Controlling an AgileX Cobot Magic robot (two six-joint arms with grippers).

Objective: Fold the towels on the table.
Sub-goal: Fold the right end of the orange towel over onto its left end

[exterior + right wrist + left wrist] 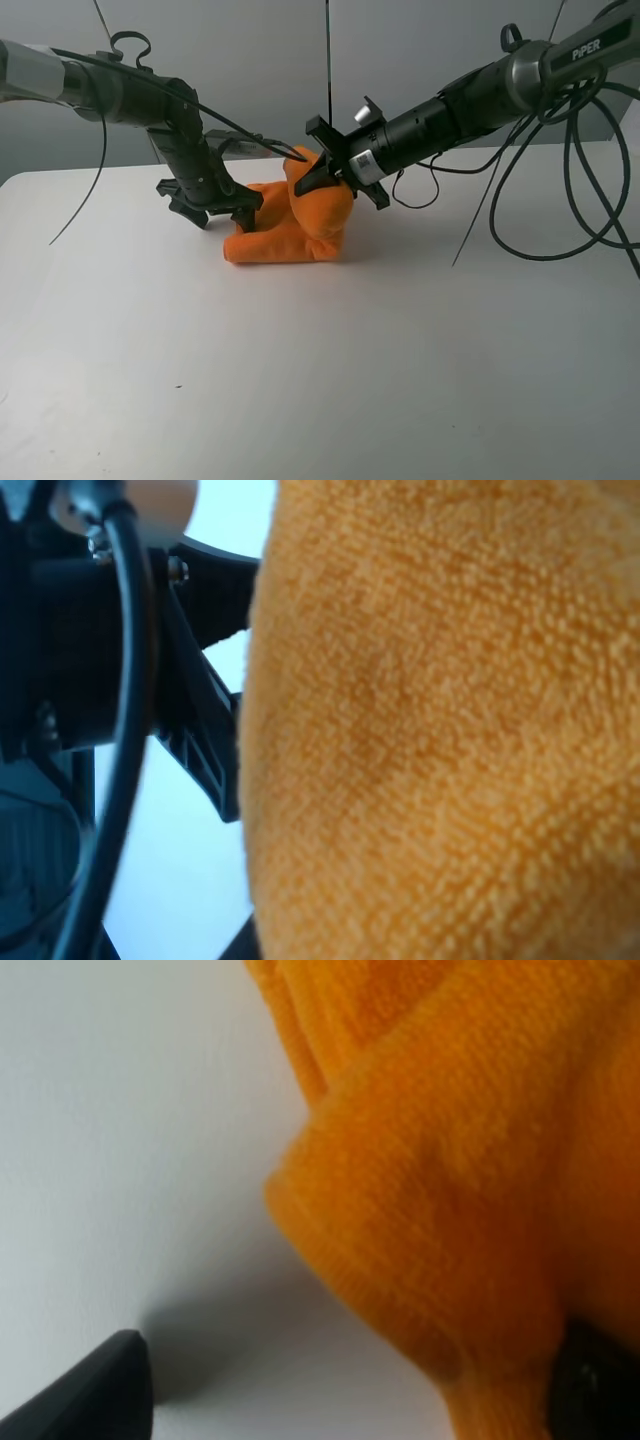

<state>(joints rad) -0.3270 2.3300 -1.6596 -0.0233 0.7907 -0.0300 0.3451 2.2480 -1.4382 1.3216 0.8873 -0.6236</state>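
The orange towel (pixel 290 240) lies bunched in a lump on the white table (pixel 300 390), slightly behind its middle. My right gripper (pixel 318 176) reaches in from the right and is shut on the towel's upper part, holding it up in a peak. The towel fills the right wrist view (pixel 450 730) and hides the fingers there. My left gripper (pixel 243 214) is low at the towel's left side. In the left wrist view (pixel 340 1390) its jaws stand wide apart, one fingertip (pixel 100 1395) on bare table, the other under a fold of the towel (pixel 450 1160).
Black cables (pixel 590 200) hang in loops from the right arm over the table's back right. The table's back edge meets a grey wall. The left arm's black gripper body (pixel 200 750) shows close beside the towel in the right wrist view.
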